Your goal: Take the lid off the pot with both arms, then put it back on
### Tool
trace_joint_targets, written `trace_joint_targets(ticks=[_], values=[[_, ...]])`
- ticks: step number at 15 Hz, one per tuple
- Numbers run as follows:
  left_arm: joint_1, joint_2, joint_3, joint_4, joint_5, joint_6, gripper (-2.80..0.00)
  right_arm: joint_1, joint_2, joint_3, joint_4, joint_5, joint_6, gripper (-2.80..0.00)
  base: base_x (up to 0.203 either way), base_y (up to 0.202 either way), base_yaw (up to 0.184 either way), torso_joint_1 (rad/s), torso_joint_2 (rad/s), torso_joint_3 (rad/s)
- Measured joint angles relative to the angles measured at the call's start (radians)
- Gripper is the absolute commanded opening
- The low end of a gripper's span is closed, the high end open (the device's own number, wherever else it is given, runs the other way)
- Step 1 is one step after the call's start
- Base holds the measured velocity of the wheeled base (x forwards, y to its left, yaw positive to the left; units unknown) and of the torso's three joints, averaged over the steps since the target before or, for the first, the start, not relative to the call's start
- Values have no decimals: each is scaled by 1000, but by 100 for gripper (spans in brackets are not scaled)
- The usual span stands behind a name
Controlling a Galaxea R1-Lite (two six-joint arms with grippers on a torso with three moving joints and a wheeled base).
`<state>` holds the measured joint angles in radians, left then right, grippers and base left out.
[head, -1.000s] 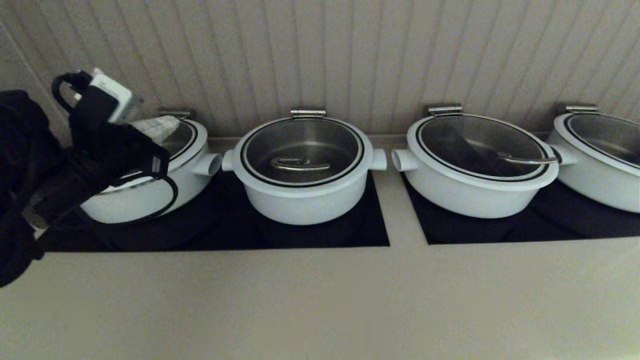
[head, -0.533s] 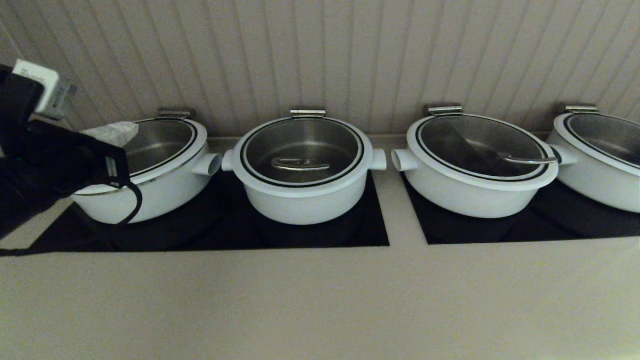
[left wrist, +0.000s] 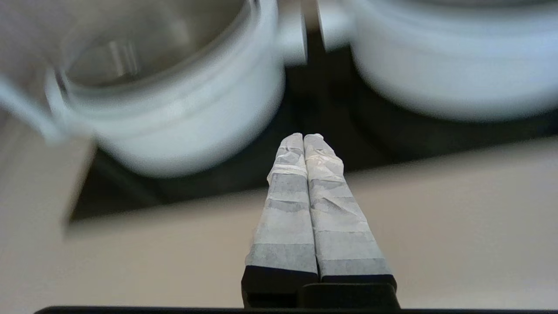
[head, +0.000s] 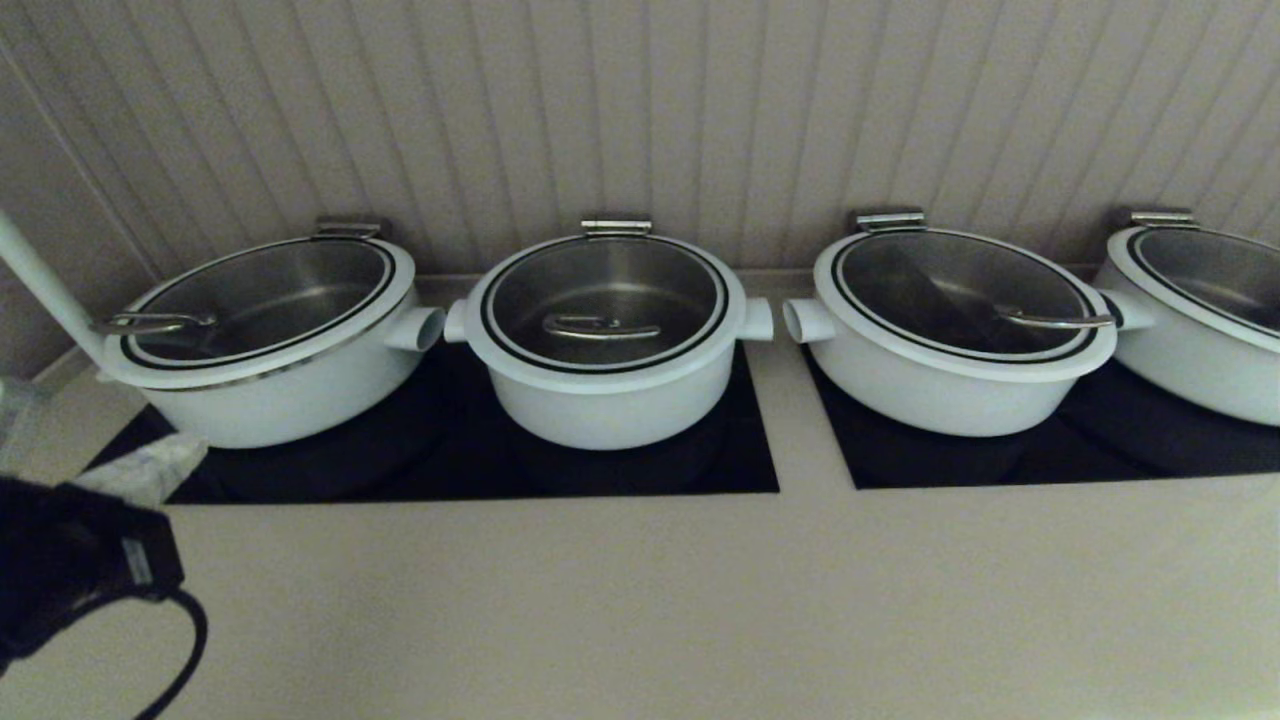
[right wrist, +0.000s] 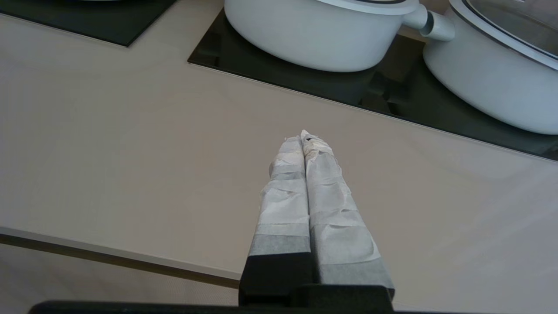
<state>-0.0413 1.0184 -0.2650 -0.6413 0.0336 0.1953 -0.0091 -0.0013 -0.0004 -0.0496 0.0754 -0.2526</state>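
The pot (head: 610,400) is the small deep white one, second from the left on the black hob, with stubby tube handles at its sides. The lid (head: 604,305) sits flat on it, glass with a black band and an arched steel bar handle (head: 600,327) at its centre. My left gripper (head: 140,470) is low at the left edge over the counter, in front of the leftmost pot; its taped fingers are shut and empty, as the left wrist view (left wrist: 304,137) shows. My right gripper (right wrist: 304,138) is shut and empty above the counter near its front edge; it is out of the head view.
Wider white pots with glass lids stand left (head: 270,350) and right (head: 950,340) of the pot, and a fourth (head: 1200,310) at the far right. Two black hob panels (head: 760,460) are set in a beige counter (head: 640,600) backed by a ribbed wall.
My left arm has dropped from in front of the leftmost pot down to the counter's left front edge, uncovering that pot and its lid. The pots and lids have not moved.
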Motion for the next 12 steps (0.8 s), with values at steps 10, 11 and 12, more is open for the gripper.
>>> trace_joint_targets(ticks=[10,11,12], values=[[15,-705,259,547,-34,-60,-280,0,0,0,0,0,0,-280,0,0,0,0,0,0],[21,-768,260,606,-49,-63,-280,0,0,0,0,0,0,-280,0,0,0,0,0,0],[27,-822,259,654,-57,-65,-280,0,0,0,0,0,0,-280,0,0,0,0,0,0]])
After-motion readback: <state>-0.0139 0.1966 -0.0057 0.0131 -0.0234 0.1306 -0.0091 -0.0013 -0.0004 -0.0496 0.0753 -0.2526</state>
